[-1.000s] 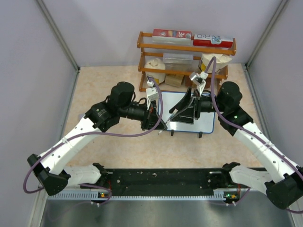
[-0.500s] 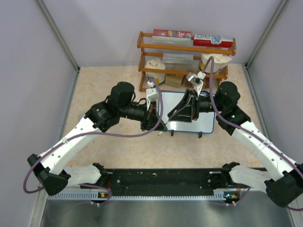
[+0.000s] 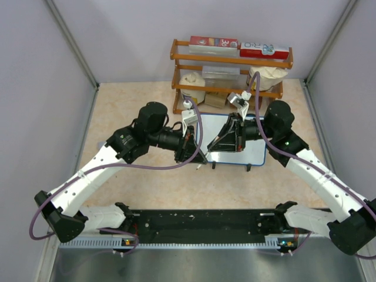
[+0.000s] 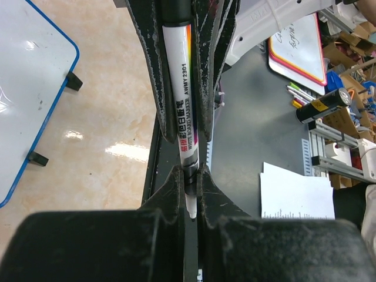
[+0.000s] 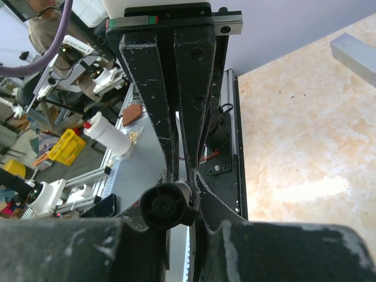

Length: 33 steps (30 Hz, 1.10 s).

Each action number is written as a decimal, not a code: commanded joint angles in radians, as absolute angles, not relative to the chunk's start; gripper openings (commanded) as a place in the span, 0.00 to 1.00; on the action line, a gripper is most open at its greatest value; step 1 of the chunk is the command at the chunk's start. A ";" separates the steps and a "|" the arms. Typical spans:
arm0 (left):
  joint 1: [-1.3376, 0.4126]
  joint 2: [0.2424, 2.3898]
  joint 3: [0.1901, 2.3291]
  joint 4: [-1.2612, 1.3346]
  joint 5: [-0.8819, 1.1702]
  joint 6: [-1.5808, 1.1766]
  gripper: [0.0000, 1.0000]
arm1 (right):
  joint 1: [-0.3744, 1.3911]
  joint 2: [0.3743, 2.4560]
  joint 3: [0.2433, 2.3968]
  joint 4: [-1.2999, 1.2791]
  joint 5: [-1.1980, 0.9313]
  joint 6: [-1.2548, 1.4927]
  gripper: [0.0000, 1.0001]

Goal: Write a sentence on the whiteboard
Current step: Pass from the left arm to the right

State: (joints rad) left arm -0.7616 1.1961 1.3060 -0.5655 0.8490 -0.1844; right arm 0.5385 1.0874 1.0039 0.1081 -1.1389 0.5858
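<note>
Top external view shows the right claw (image 3: 212, 143), spread a second ago, now pinching the marker (image 4: 183, 100) that the left claw (image 3: 201, 157) also grips, at the centre whiteboard's (image 3: 251, 154) left edge, so handing it over to the right claw probably comes next.

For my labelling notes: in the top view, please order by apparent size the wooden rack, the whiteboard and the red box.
Largest: wooden rack.
Then whiteboard, though partly hidden under the right arm.
Smallest: red box.

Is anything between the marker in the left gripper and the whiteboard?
Yes: the right gripper, also shut on the marker, hangs over the left end of the whiteboard, between it and the left gripper.
</note>
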 commanded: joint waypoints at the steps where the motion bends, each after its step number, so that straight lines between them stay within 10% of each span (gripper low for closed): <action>1: -0.762 1.190 1.304 -0.528 0.888 -0.169 0.00 | 0.561 1.092 1.045 0.135 -1.181 0.600 0.00; 21: -0.762 1.189 1.305 -0.525 0.879 -0.172 0.00 | 0.614 1.123 1.048 0.123 -1.201 0.580 0.24; 24: -0.762 1.189 1.305 -0.523 0.879 -0.173 0.00 | 0.615 1.127 1.045 0.115 -1.203 0.578 0.02; 32: -0.762 1.178 1.301 -0.541 0.848 -0.161 0.01 | 0.617 1.106 1.068 -0.030 -1.116 0.486 0.00; 33: -0.762 1.175 1.301 -0.548 0.827 -0.158 0.13 | 0.615 1.098 1.071 -0.044 -1.097 0.476 0.00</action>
